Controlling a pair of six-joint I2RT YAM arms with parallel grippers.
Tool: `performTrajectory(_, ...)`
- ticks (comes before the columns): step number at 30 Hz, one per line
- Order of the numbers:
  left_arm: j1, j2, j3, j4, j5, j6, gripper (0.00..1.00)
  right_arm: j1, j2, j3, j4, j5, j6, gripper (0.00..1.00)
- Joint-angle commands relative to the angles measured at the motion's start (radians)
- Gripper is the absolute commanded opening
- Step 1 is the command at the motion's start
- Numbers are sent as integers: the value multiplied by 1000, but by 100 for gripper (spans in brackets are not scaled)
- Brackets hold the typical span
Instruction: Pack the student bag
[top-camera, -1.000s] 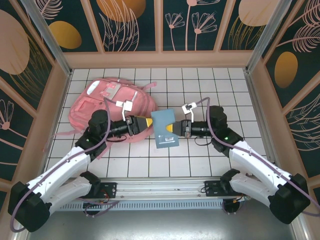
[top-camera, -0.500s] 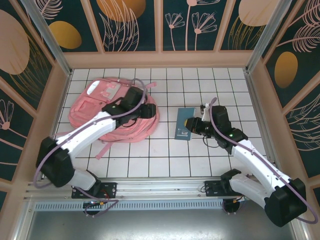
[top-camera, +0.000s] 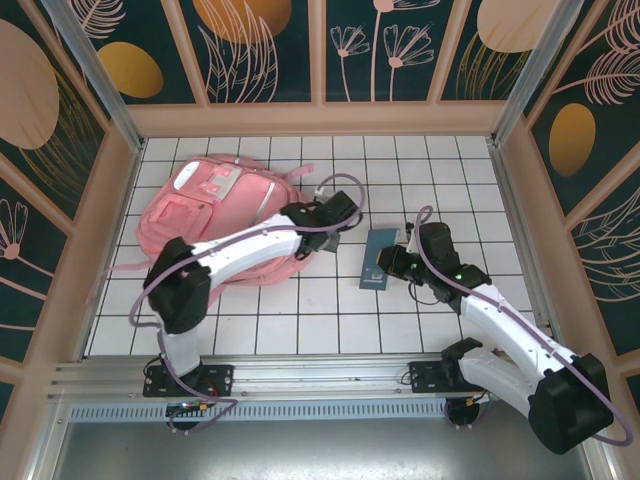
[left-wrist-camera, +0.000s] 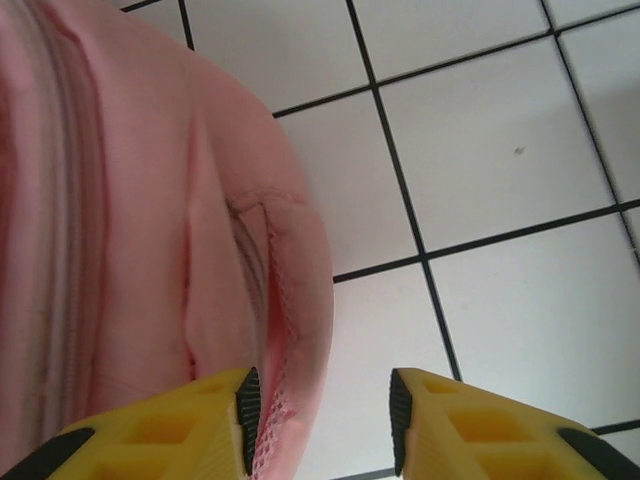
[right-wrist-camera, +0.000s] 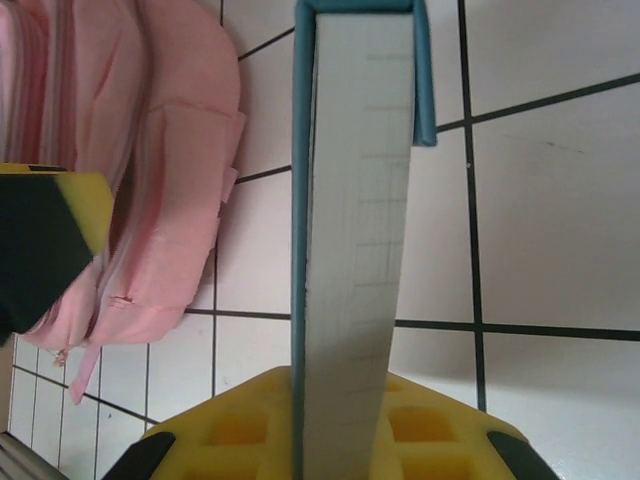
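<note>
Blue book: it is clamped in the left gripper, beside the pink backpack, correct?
Not the left: the right gripper clamps the blue book, beside the pink backpack; the right wrist view shows it.

The white left arm (top-camera: 250, 243) covers part of the big soft pink cloth backpack (top-camera: 190, 215). Up close it is blurry and cut off. The near end of the thin blue book (right-wrist-camera: 355, 200) hides inside the right gripper (right-wrist-camera: 340, 405).

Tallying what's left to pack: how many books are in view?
1. A blue-covered book, gripped edge-on in the right pincer, just right of the pink backpack. More could be hidden inside or beneath it.
</note>
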Motion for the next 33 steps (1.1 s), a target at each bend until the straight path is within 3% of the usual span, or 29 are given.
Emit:
performTrajectory(1, -34, 76, 71, -185, -203, -58, 39, -14, -21, -22, 52, 1, -20, 0)
performTrajectory(25, -37, -3, 26, -159, -220, -74, 51, -41, 71, -49, 140, -76, -22, 0)
performTrajectory(33, -32, 59, 14, -146, -288, -51, 43, -41, 80, -48, 147, -81, -19, 0)
